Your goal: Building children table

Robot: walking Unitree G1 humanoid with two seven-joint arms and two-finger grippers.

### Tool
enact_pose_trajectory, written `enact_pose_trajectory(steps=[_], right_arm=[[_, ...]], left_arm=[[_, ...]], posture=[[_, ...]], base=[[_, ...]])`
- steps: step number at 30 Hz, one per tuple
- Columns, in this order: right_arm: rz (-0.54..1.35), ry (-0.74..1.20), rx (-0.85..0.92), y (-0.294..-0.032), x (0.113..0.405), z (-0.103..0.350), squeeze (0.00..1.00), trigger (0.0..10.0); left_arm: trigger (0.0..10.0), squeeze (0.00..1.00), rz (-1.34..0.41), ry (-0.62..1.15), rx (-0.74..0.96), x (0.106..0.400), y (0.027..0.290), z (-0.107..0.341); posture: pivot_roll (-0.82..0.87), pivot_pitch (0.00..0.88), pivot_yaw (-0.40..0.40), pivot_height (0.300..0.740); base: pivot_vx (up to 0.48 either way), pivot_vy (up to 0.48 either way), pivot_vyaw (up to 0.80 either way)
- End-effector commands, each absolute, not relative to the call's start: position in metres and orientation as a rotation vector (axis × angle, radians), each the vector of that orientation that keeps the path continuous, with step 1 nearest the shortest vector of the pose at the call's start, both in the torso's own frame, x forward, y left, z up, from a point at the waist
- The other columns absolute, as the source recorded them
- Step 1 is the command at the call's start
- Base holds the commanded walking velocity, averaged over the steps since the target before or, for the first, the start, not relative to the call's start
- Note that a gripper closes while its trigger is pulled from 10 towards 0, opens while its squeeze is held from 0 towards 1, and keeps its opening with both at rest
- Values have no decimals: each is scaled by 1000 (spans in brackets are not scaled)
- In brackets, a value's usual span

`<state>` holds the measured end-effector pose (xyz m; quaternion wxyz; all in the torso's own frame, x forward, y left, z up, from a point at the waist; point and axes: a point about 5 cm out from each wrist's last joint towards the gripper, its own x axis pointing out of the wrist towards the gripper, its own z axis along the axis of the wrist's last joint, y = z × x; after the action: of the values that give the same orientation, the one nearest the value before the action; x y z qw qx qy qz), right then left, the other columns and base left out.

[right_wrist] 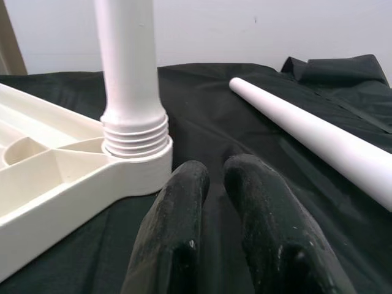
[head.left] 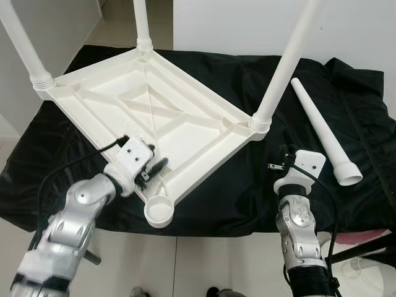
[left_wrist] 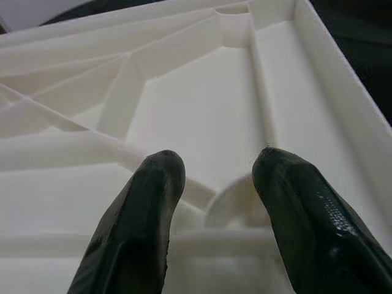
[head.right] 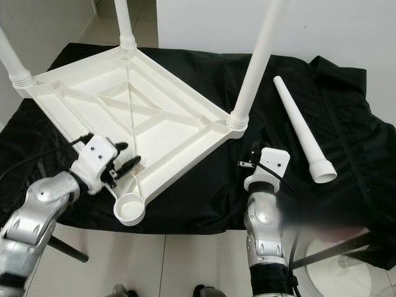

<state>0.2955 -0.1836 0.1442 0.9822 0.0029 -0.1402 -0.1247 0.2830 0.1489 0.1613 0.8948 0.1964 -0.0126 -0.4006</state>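
A white plastic table top [head.left: 148, 99] lies upside down on a black cloth [head.left: 229, 185]. Three white legs stand screwed into its corners: one at the right [head.left: 284, 62], one at the far left [head.left: 21, 46], one at the back [head.left: 141, 21]. The near corner socket [head.left: 159, 212] holds no leg. A loose white leg [head.left: 322, 133] lies on the cloth to the right. My left gripper [left_wrist: 217, 162] is open over the ribbed underside, just behind the near socket. My right gripper [right_wrist: 214, 168] is shut on nothing, low over the cloth between the right corner and the loose leg.
The cloth-covered surface ends at a front edge [head.left: 247, 232] just before me, with pale tiled floor [head.left: 185, 266] below. A white wall [head.left: 247, 25] rises behind. A dark stand and a white object [head.right: 346, 266] sit on the floor at the lower right.
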Motion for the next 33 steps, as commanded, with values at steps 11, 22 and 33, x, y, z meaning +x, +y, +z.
enact_pose_trajectory(steps=[11, 22, 33], right_arm=[[-265, -288, 1, -187, 294, 144, 0, 10000], [-268, -290, 5, -188, 295, 144, 0, 10000], [-262, -298, 7, -186, 296, 146, 0, 10000]], left_arm=[[10000, 0, -1055, 7, 420, 264, 151, 162], [10000, 0, -1092, 147, 503, 264, 188, 158], [10000, 0, -851, -4, 616, 309, 198, 181]], posture=[[20, 134, -23, 740], [25, 129, -21, 740], [12, 127, -17, 740]], base=[[0, 0, 0], [0, 0, 0], [0, 0, 0]])
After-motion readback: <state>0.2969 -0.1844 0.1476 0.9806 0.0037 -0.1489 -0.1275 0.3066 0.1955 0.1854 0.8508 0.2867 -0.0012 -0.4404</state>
